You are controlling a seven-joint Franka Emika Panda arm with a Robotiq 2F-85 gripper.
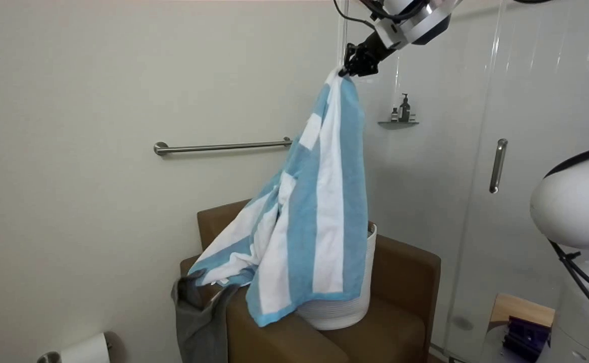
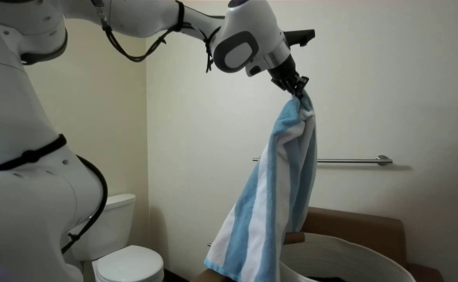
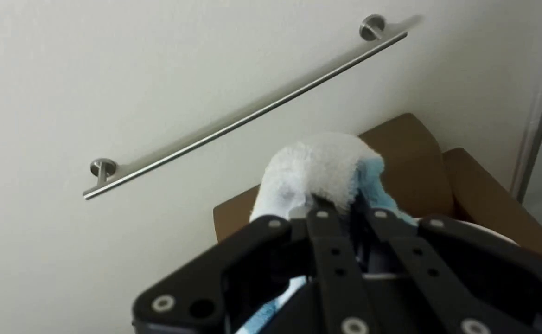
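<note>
A blue-and-white striped towel (image 1: pixel 342 201) hangs from my gripper (image 1: pixel 343 73), which is shut on its top edge. In the wrist view a bunched fold of the towel (image 3: pixel 322 162) sticks out past the fingertips of the gripper (image 3: pixel 340 204). The striped cloth (image 2: pixel 254 219) drops in long folds in both exterior views, in front of a white woven basket (image 1: pixel 342 315). One lower part of it trails to the left over the brown armchair (image 1: pixel 400 322), by a dark grey cloth (image 1: pixel 201 322) draped there. The towel hides part of the basket.
A metal towel bar (image 1: pixel 223 147) is fixed to the wall behind the chair; it crosses the wrist view at a slant (image 3: pixel 252 116). Something dark lies inside the basket (image 2: pixel 346 254). Around stand a toilet (image 2: pixel 131 264), a glass door handle (image 1: pixel 498 166) and a corner shelf (image 1: pixel 397 123) with bottles.
</note>
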